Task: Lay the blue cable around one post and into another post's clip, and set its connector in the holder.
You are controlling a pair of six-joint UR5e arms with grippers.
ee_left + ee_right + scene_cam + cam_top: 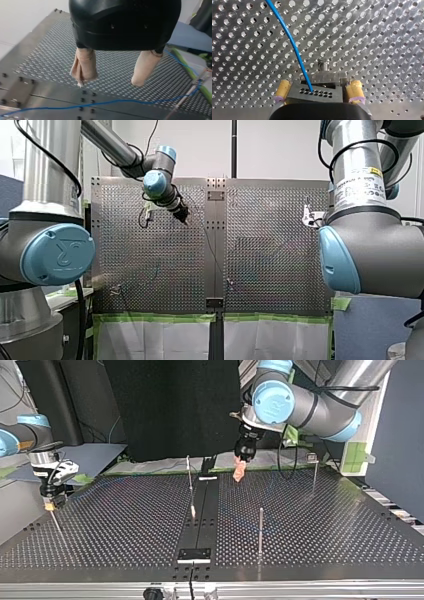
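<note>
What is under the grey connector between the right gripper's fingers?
In the right wrist view, a metal holder shows just ahead of the connector, on the perforated table. The connector itself covers the part below it, so whether they touch cannot be seen.

The blue cable (294,47) is thin. It runs from the connector (315,94) away over the table in a curve. The connector is a small grey block with holes, held between my right gripper's (319,88) yellow pads. The metal holder (325,77) sits just ahead of it. Thin posts stand upright: one (260,530) near, right of the middle, and one (314,475) far right with a clip (311,456) on top.
</note>
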